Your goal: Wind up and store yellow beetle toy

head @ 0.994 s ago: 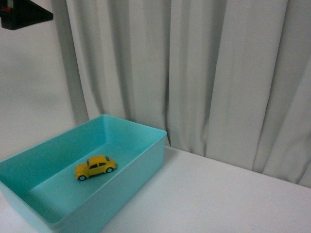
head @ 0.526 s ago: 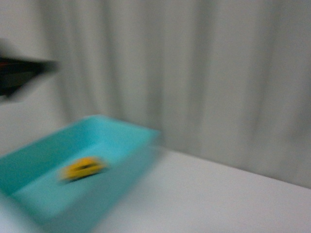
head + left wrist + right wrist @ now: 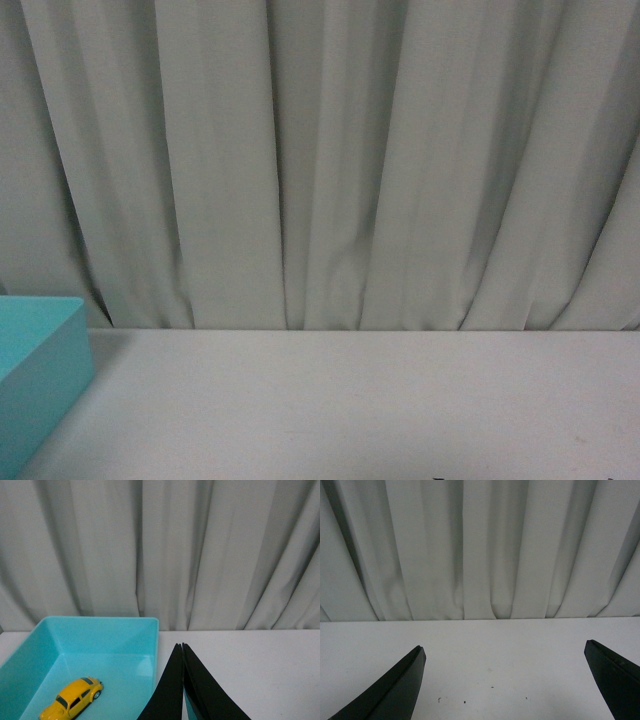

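Here, the left gripper (image 3: 182,647) has its black fingers pressed together beside the teal bin (image 3: 148,625), the yellow beetle toy (image 3: 71,699) sits on the bin floor toward seven o'clock, the right gripper (image 3: 505,652) is spread wide over the white table (image 3: 485,640), and gray curtains (image 3: 330,160) hang beyond.

The front view looks level across the white table (image 3: 350,400) at the grey curtain (image 3: 320,160), catching only a corner of the turquoise bin (image 3: 35,370) at lower left. The left wrist view looks past its closed left gripper (image 3: 182,650) down into that bin, at the yellow beetle toy (image 3: 71,699) in its lower left. The right wrist view sits low between the parted fingers (image 3: 395,690), facing the same curtain and table.
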`<act>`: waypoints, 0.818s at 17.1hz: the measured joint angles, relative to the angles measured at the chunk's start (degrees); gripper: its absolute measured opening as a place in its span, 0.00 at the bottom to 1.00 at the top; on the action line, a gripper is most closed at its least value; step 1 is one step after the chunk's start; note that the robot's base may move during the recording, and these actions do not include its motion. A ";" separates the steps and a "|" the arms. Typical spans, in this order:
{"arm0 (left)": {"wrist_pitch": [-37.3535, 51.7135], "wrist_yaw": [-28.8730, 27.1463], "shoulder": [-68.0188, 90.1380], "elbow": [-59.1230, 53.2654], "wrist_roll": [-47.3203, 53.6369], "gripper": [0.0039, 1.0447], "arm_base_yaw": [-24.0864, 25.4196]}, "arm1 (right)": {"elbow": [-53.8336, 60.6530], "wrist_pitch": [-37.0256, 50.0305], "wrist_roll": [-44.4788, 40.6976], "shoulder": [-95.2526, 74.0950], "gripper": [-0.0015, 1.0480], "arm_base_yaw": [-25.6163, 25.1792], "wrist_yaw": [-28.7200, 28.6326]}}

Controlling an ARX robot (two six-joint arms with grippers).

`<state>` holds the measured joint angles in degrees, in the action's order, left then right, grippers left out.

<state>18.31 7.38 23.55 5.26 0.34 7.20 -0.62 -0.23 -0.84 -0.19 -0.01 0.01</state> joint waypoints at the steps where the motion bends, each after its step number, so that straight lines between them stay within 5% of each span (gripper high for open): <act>1: -1.16 -2.08 -1.46 -0.85 0.00 0.01 -1.68 | 0.00 0.02 0.02 0.00 0.94 0.00 0.00; 3: -2.67 -6.34 -4.46 -1.88 -0.02 0.01 -7.74 | 0.00 0.00 0.02 0.00 0.94 0.00 0.00; 12: -8.44 -7.41 -13.62 -4.72 -0.11 0.01 -7.17 | 0.00 0.02 0.02 0.00 0.94 0.00 0.00; 14: -18.21 -7.43 -23.30 -4.70 -0.11 0.01 -7.17 | 0.00 0.00 0.02 0.00 0.94 0.00 0.02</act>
<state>0.10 -0.05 0.25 0.56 0.23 0.03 -0.62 -0.23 -0.82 -0.19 -0.01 0.03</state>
